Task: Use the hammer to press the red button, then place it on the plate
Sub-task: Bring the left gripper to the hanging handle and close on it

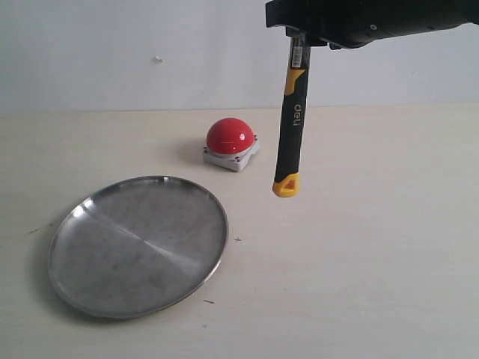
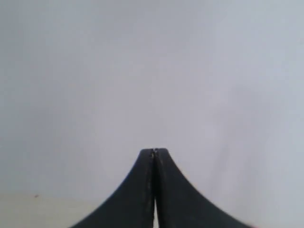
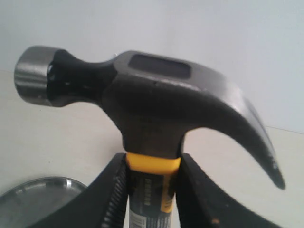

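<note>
A pale counter point(image 1: 359, 262) before a white wall carries the red button point(image 1: 230, 136). Just right of the button the hammer point(image 1: 290, 123) hangs handle-down, clear of the counter, with the right tool point(image 3: 151, 187) pinching it below the head. The plate point(image 1: 138, 243) lies near the button, in front and to its left. The left tool point(image 2: 154, 159) is pressed together.

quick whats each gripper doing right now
Left gripper: closed, holding nothing.
Right gripper: closed on the hammer, just below its head.

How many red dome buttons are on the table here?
1. The glossy red dome button on a grey base stands beyond the round silver metal plate, left of the hanging black-and-yellow hammer. None seems hidden.
</note>
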